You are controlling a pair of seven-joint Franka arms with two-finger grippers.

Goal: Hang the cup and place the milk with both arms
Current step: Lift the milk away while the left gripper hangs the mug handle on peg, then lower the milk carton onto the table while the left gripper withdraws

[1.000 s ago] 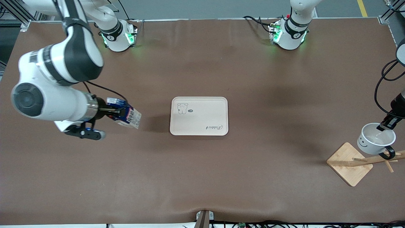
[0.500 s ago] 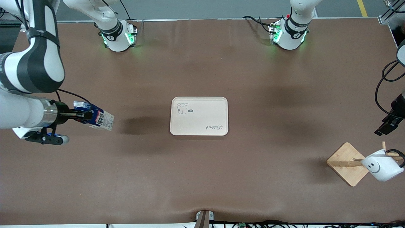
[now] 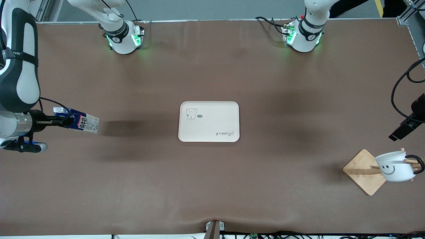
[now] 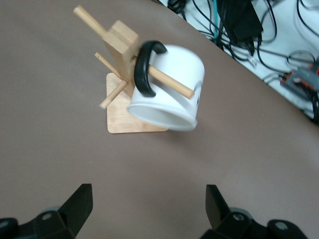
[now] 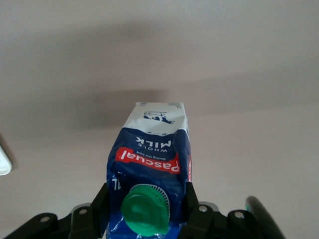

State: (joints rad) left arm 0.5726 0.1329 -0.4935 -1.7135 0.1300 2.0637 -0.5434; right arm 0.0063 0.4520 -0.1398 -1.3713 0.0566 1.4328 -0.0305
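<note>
Milk (image 3: 77, 122) sits clamped in your right end effector (image 3: 63, 121), fingers (image 5: 197, 211) pressed on both sides of the carton just below its green cap (image 5: 145, 212). It is held tipped over, bottom pointing toward the tray (image 3: 209, 121), up over the tabletop (image 3: 212, 182) toward the right arm's end, well apart from the tray. Your left end effector (image 4: 144, 206) has its fingers (image 4: 79, 204) spread wide and holds nothing; it hangs over the tabletop near the rack (image 3: 367, 171), toward the left arm's end from the tray. On that rack you have the cup (image 3: 395, 166), hung by its black handle (image 4: 144, 69) on a wooden peg (image 4: 167, 82) and tilted, smiley face showing.
</note>
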